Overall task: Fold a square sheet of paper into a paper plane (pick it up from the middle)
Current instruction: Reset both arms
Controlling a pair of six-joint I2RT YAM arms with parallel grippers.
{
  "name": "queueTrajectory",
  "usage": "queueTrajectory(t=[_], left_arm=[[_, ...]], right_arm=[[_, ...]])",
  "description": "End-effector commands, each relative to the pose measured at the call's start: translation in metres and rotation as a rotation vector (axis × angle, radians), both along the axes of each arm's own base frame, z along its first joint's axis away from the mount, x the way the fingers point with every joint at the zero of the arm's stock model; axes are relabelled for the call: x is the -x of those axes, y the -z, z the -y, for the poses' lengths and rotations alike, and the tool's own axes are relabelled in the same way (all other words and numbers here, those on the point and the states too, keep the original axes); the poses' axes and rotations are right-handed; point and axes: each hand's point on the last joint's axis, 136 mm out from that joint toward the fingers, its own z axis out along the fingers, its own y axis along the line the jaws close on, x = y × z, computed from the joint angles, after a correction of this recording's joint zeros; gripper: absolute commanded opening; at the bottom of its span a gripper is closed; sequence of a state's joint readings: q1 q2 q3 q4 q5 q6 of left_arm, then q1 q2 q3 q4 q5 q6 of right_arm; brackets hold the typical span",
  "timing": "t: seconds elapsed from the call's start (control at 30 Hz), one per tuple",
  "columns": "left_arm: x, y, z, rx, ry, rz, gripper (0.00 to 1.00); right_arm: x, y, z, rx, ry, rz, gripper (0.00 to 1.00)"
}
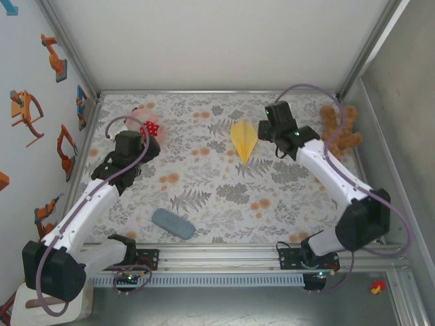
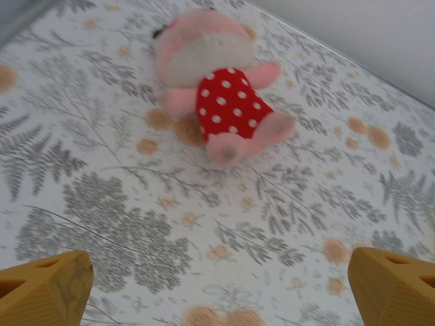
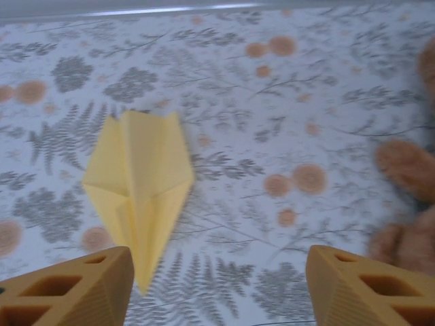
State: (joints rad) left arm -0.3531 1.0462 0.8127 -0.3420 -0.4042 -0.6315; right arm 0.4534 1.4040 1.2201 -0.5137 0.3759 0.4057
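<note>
Paper plane [image 3: 139, 183] just ahead-left of R gripper [image 3: 217, 272], long axis toward it, tip nearest; jaws apart, empty. L gripper [image 2: 217, 278] wide, empty, farther.

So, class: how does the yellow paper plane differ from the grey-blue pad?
The paper plane is yellow, pointed and creased; the pad is grey-blue, smooth and rounded. The paper plane lies farther back; the pad lies near the front edge. Both rest flat on the floral table.
</note>
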Motion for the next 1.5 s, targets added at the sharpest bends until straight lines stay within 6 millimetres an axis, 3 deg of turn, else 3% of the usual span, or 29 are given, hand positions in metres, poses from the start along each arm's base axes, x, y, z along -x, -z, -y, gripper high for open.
queueTrajectory(t=[0.0, 0.23, 0.43, 0.67, 1.03, 1.47], left_arm=[[0.004, -0.002, -0.032, -0.142, -0.096, 0.067, 0.96], [0.015, 0.016, -0.067, -0.280, -0.160, 0.073, 0.96], [0.013, 0.029, -0.075, -0.377, -0.150, 0.146, 0.96], [-0.009, 0.037, -0.066, -0.354, -0.042, 0.205, 0.96], [-0.038, 0.066, -0.053, -0.313, 0.159, 0.263, 0.96], [-0.062, 0.097, -0.045, -0.235, 0.304, 0.259, 0.96]], right_arm=[[0.013, -0.008, 0.057, 0.122, 0.192, 0.121, 0.73], [0.056, 0.017, 0.139, 0.253, 0.437, 0.194, 0.73], [0.068, 0.049, 0.171, 0.249, 0.495, 0.248, 0.75], [0.056, 0.089, 0.164, 0.253, 0.395, 0.309, 0.76], [0.015, 0.099, 0.139, 0.159, 0.144, 0.416, 0.76], [-0.006, 0.130, 0.137, 0.037, 0.026, 0.386, 0.76]])
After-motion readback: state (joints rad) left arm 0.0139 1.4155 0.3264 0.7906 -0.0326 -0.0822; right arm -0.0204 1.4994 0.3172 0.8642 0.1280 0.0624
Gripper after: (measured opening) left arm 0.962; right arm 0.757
